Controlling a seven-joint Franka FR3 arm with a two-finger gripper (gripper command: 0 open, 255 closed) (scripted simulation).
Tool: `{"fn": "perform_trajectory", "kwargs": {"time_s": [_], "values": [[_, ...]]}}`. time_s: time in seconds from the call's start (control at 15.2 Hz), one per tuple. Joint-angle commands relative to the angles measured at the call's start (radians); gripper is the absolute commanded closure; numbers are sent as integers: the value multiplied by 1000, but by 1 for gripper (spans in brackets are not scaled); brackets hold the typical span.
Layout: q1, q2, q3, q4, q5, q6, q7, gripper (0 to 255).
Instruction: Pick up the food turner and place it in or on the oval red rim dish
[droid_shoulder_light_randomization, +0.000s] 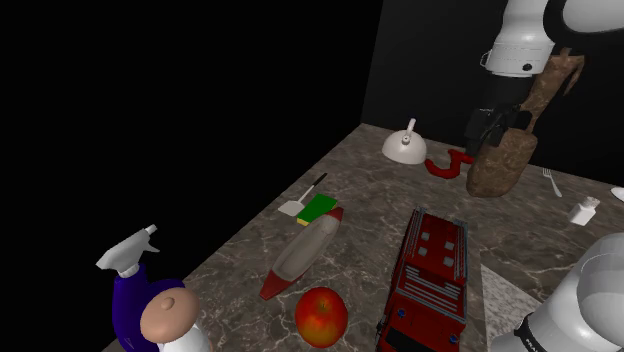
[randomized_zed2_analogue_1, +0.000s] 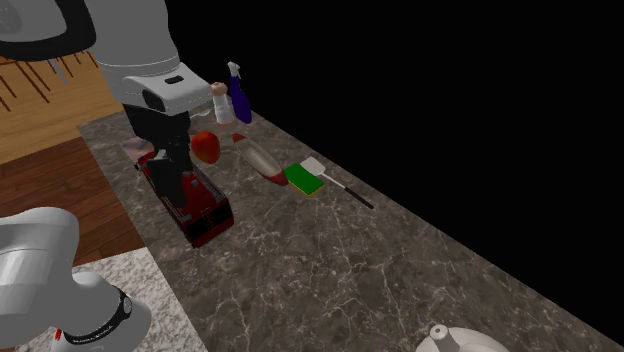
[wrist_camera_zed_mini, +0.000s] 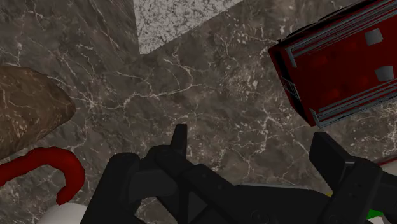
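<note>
Jaws open, empty; turner (droid_shoulder_light_randomization: 292, 208) nr dish (droid_shoulder_light_randomization: 300, 256).

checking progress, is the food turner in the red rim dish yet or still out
Out. The food turner lies flat on the counter beside a green sponge, outside the dish.

Dark marble worktop (wrist_camera_zed_mini: 210, 83) spreads under the end effector (wrist_camera_zed_mini: 251, 137). A red fire truck (wrist_camera_zed_mini: 337, 70) rests just beside it, with a brown lump (wrist_camera_zed_mini: 28, 108) and a red hook (wrist_camera_zed_mini: 44, 162) opposite. Past the truck lie an apple (droid_shoulder_light_randomization: 321, 315), oval dish (droid_shoulder_light_randomization: 302, 258), food turner (droid_shoulder_light_randomization: 303, 196) and green sponge (droid_shoulder_light_randomization: 320, 207).
</note>
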Motion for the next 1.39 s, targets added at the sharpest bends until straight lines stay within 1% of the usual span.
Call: {"fn": "perform_trajectory", "kwargs": {"time_s": [0.0, 0.4, 0.73, 1.06, 1.32], "values": [[0, 0, 0, 0, 0, 0, 0, 0], [-17, 104, 113, -35, 80, 152, 244, 0], [-34, 235, 201, -18, 117, 280, 441, 0], [-58, 398, 278, 42, 118, 397, 638, 0], [-75, 544, 327, 118, 88, 474, 799, 0]]}}
